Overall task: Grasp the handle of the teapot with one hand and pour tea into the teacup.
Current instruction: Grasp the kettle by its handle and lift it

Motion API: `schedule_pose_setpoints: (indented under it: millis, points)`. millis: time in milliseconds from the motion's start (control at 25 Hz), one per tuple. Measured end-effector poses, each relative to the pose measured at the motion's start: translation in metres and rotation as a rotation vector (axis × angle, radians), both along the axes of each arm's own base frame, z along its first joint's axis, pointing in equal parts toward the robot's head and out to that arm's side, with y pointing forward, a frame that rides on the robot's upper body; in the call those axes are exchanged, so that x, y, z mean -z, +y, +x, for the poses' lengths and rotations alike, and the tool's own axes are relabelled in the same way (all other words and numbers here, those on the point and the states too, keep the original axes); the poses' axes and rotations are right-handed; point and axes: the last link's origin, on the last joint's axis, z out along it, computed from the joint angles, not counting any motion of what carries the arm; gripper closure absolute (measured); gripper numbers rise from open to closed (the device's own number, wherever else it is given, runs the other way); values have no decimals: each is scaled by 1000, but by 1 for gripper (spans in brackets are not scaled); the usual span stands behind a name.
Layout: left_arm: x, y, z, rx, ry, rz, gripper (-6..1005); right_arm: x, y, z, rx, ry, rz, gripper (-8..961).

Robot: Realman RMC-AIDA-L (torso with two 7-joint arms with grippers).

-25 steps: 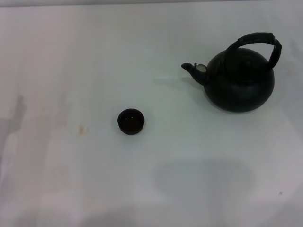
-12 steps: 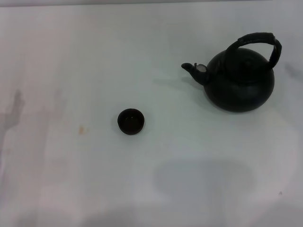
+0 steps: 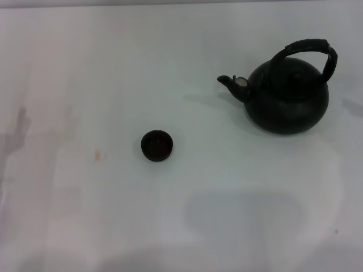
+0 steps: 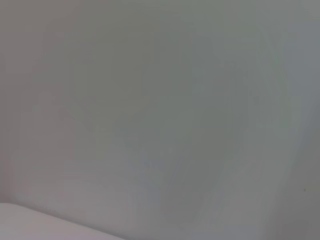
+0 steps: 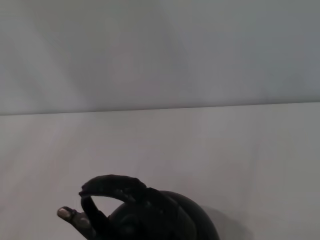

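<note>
Nothing of the task looks done yet. The teapot (image 3: 288,96) stands upright on the white bench (image 3: 85,68), toward the robot's right and farther back, with its spout (image 3: 233,84) pointing to the robot's left. The handle (image 3: 311,50) arches over the top of the pot with nothing gripping it. The teacup (image 3: 156,145) sits well apart from the pot, nearer the middle of the bench and closer to the robot, roughly on the side the spout faces. All the work appears to remain: taking the handle, lifting the pot, carrying it over to the cup and tipping it.

Neither gripper shows in any view, so whether their fingers are apart or together cannot be told. The right wrist view looks at the teapot from close by, with the lower body of the pot cut off by the picture's edge. The left wrist view shows only a plain grey surface and a pale strip. Whether the cup holds any tea is too dark to make out.
</note>
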Motion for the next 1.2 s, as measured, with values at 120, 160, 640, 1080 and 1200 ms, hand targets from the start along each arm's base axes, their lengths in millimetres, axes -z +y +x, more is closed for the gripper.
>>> schedule_pose_setpoints:
  millis: [120, 160, 640, 1080, 1200]
  points:
    - [0, 0, 0, -2, 0, -1, 139, 6, -4, -1, 3, -2, -5, 96]
    - [0, 0, 0, -2, 0, -2, 139, 9, -5, -1, 5, -6, -4, 96]
    - [0, 0, -1, -5, 1, -3, 139, 35, -11, 9, 23, -6, -27, 98]
    - [0, 3, 1, 5, 0, -3, 139, 65, 0, 7, -60, -3, 18, 99]
    - [0, 5, 3, 10, -2, -3, 138, 78, 6, 6, -66, -53, 14, 99]
